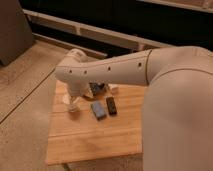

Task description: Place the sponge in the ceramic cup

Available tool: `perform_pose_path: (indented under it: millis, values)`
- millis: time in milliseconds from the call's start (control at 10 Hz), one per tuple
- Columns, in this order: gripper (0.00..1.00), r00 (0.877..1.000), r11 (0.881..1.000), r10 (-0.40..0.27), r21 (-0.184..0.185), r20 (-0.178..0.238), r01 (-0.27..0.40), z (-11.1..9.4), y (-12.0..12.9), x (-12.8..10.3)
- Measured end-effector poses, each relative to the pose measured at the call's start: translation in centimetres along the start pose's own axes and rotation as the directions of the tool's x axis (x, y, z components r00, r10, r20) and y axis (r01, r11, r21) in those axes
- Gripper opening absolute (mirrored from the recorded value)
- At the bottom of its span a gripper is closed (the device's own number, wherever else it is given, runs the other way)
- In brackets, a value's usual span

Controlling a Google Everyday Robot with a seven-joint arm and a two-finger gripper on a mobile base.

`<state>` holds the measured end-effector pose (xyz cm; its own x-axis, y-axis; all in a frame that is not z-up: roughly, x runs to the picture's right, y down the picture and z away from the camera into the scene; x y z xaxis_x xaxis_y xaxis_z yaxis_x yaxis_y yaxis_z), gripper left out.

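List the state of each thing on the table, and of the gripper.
ceramic cup: on the wooden table, partly hidden by the arm.
sponge: lies flat on the table, outside the cup.
black block: lies flat, close beside the sponge.
gripper: well above the table, to the left of the sponge.

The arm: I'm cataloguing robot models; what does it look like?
The arm is smooth, cream-white and tubular, widening into a bulky rounded segment, with a row of dark dots along its side. No cables show. A dark bowl sits hidden partly behind the arm at the far edge of the table.
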<state>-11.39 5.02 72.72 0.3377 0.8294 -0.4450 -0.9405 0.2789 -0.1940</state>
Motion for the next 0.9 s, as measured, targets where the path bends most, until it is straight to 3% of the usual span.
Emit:
perform_pose_path:
  millis: [100, 200, 500, 700, 900]
  values:
    - [0.65, 0.999, 0.999, 0.044, 0.013, -0.023, -0.044, 1.0, -3.5, 0.9]
    - [0.65, 0.997, 0.997, 0.074, 0.011, -0.034, -0.074, 1.7, -5.5, 1.5]
    - [0.65, 0.985, 0.984, 0.163, -0.060, -0.063, -0.167, 4.5, -9.8, 2.6]
    - [0.65, 0.989, 0.987, 0.128, -0.092, -0.079, -0.135, 6.7, -11.0, 2.2]
    - [0.65, 0.996, 0.995, 0.030, -0.092, -0.084, -0.037, 8.5, -11.2, 1.2]
